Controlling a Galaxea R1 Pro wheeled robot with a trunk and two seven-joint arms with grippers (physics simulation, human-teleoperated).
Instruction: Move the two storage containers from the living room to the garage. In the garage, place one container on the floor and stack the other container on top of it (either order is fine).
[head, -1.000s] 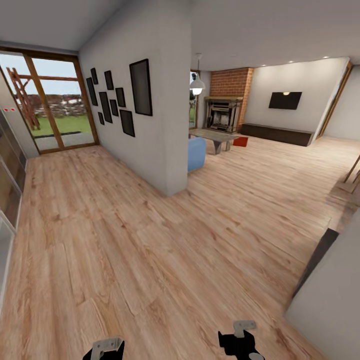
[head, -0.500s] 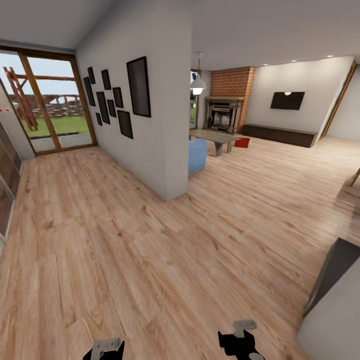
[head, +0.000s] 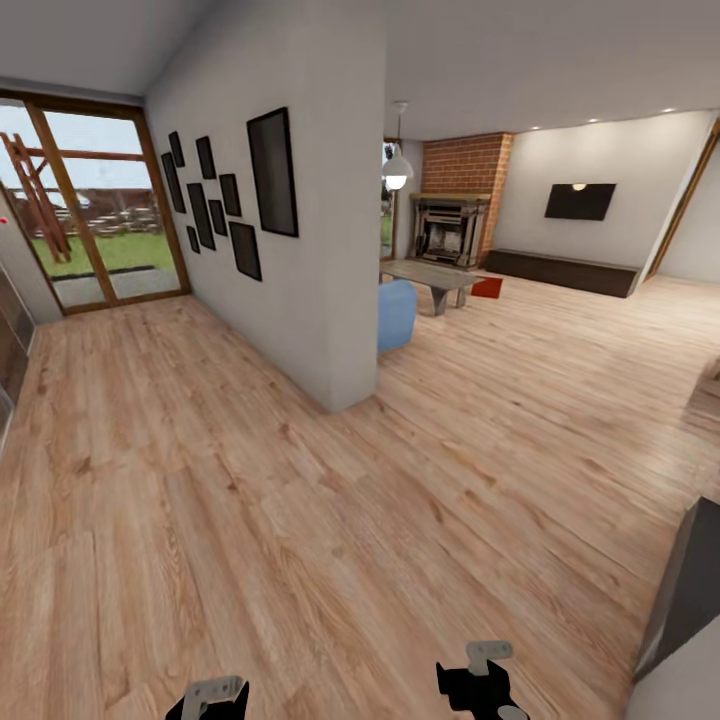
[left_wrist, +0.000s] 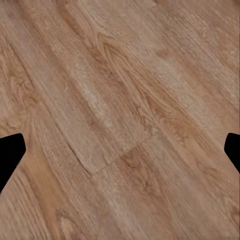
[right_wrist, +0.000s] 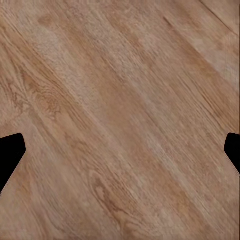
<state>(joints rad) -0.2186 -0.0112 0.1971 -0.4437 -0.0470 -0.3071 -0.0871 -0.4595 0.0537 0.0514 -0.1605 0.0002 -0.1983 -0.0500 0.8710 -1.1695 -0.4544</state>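
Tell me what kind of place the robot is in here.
Likely a home: a hallway opening onto a living room, with wood plank flooring, a brick fireplace, a wall TV and framed pictures.

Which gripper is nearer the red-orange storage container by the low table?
Right, slightly. The red-orange storage container sits far ahead and to the right; the right gripper lies almost in line below it, the left gripper further off to its left.

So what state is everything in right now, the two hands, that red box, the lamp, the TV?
left hand: open, empty, over wood floor
right hand: open, empty, over the floor
storage container: on the floor by the low table, untouched
pendant lamp: lit
wall TV: dark screen
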